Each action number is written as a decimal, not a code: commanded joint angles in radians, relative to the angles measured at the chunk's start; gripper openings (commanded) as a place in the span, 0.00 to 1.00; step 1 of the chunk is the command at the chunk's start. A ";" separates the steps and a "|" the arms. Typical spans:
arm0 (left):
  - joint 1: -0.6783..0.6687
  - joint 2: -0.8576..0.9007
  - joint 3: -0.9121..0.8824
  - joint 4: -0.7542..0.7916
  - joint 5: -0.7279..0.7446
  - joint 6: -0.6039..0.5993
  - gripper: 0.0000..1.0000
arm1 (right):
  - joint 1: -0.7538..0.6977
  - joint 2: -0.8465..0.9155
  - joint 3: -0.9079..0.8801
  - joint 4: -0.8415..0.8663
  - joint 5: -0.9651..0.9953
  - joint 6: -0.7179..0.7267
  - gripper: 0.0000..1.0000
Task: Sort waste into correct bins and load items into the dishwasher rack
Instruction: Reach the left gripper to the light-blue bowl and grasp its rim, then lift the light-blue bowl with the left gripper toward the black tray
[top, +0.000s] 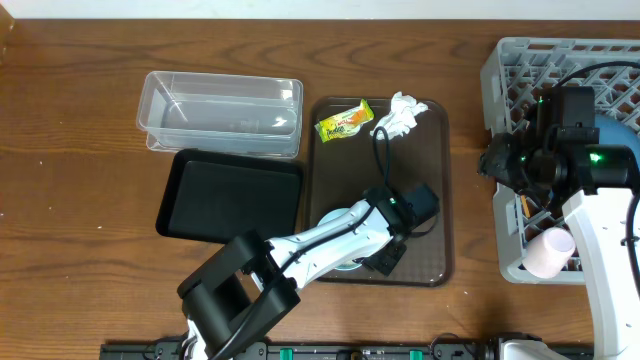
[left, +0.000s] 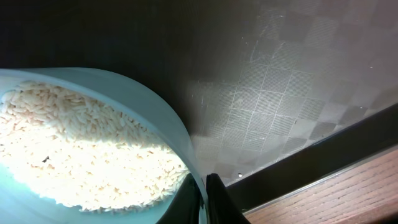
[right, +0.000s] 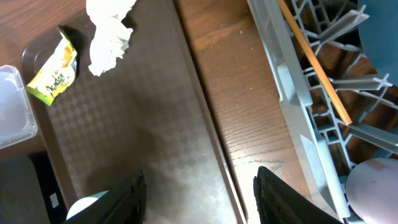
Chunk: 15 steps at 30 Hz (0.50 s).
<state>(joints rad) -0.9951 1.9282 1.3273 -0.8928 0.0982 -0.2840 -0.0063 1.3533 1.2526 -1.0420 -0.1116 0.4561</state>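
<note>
My left gripper (left: 208, 194) is shut on the rim of the small mint-green bowl (left: 155, 118), which holds white rice grains (left: 81, 149). In the overhead view it (top: 385, 255) is over the near part of the brown tray, with the bowl (top: 350, 268) mostly hidden under the arm. My right gripper (right: 199, 199) is open and empty above the gap between brown tray and dishwasher rack (top: 510, 70). The yellow-green wrapper (top: 345, 120) and white tissue (top: 400, 115) lie at the tray's far end. A pink cup (top: 550, 252), a blue bowl (top: 618, 132) and a chopstick (right: 314, 62) are in the rack. No white bowl shows.
The clear tub (top: 220, 112) stands at the back left with the black tray (top: 230, 195) in front of it. The brown serving tray (top: 435, 200) lies between them and the rack. The right arm's body covers much of the rack.
</note>
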 joint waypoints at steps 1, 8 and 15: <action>0.001 0.000 -0.006 0.001 -0.002 0.010 0.06 | -0.002 0.007 -0.005 -0.004 0.005 -0.001 0.55; 0.002 -0.037 0.002 -0.034 -0.002 0.042 0.06 | -0.002 0.007 -0.005 -0.006 0.022 -0.001 0.55; 0.093 -0.209 0.040 -0.057 0.166 0.055 0.06 | -0.002 0.007 -0.005 -0.007 0.037 -0.001 0.55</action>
<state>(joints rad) -0.9630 1.8248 1.3285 -0.9581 0.1505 -0.2501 -0.0063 1.3533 1.2526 -1.0477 -0.0925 0.4561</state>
